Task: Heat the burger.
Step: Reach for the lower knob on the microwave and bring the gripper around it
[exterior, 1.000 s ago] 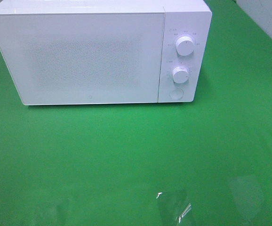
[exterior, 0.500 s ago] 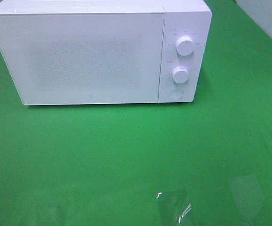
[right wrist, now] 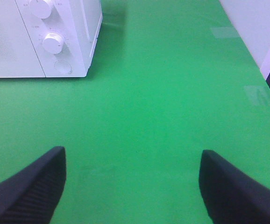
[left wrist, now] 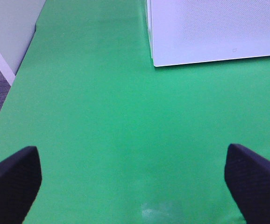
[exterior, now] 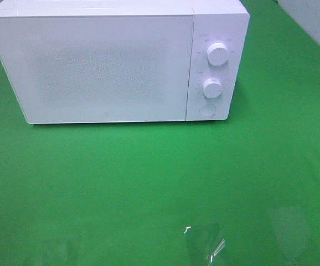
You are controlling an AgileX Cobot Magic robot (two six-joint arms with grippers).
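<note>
Presently, the burger appears in none of the three views. It is not on the green table cover (exterior: 149, 177) in front of the microwave (exterior: 115, 61) or to either side of it. Whether it sits behind the closed door (exterior: 93, 69) cannot be told, since the frosted, finely dotted panel shows nothing of the cavity. The microwave is a white rectangular box with smooth walls and rounded corners, standing flat on the cover with its door shut flush against the control strip. On that strip, at the microwave's right end, a round upper knob (exterior: 218, 54) sits above a round lower knob (exterior: 211, 87), with a flat round button (exterior: 206, 110) beneath, judged to be the door release. The left gripper (left wrist: 134, 182) hangs in front of the microwave's left end, its jaws spread wide with nothing between them. The right gripper (right wrist: 132, 184) hangs in front of the control end, jaws likewise apart and empty. The fingers (right wrist: 30, 186) are dark, blunt and finely ribbed, a texture judged suited to holding a soft bun without slip. The set-back, open stance of both grippers is judged a ready posture that leaves room for the door to swing. The cover is a smooth, faintly glossy sheet, and a patch of clear film (exterior: 204, 244) lies on it well in front of the microwave. With the door shut and the burger unseen, the stage of the task cannot be fixed.
</note>
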